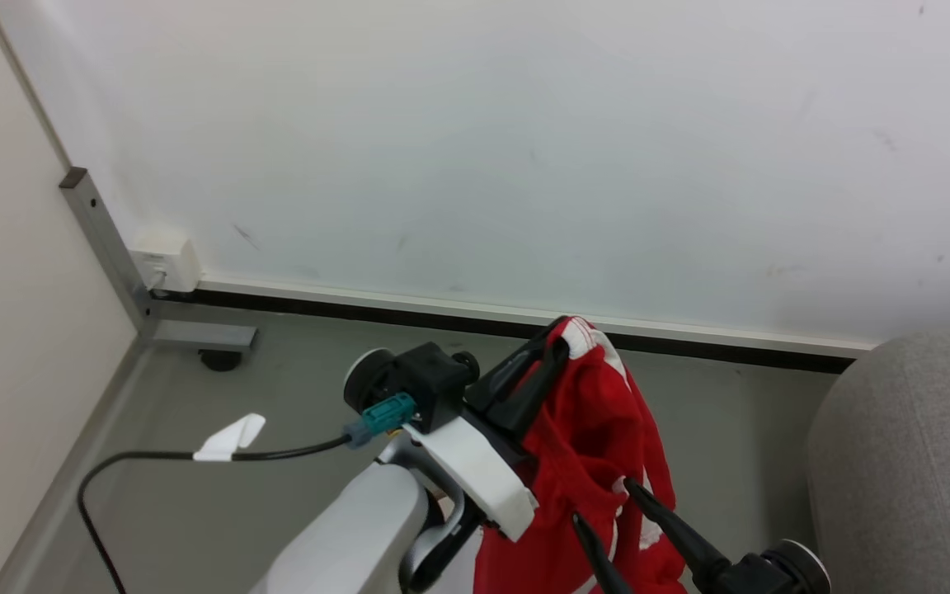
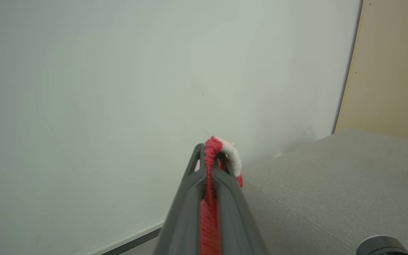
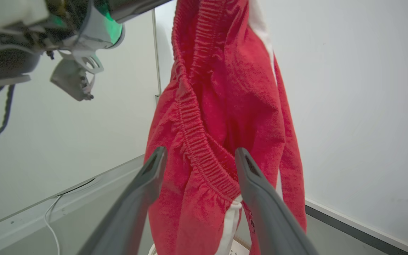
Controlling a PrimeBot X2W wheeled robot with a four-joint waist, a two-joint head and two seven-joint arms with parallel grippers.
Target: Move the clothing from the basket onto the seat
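Red cloth is clamped between the closed fingers of the left gripper (image 1: 553, 342), with a white-edged fold poking past the tips. From that grip the clothing (image 1: 599, 445) hangs free in the air over the grey floor (image 1: 195, 511), in front of a white wall (image 1: 524, 148). The right gripper (image 1: 603, 503) is spread wide at the hanging cloth, one finger on each side of the elastic waistband; whether it touches is unclear. The seat (image 1: 912, 462) lies to the right, apart from the garment.
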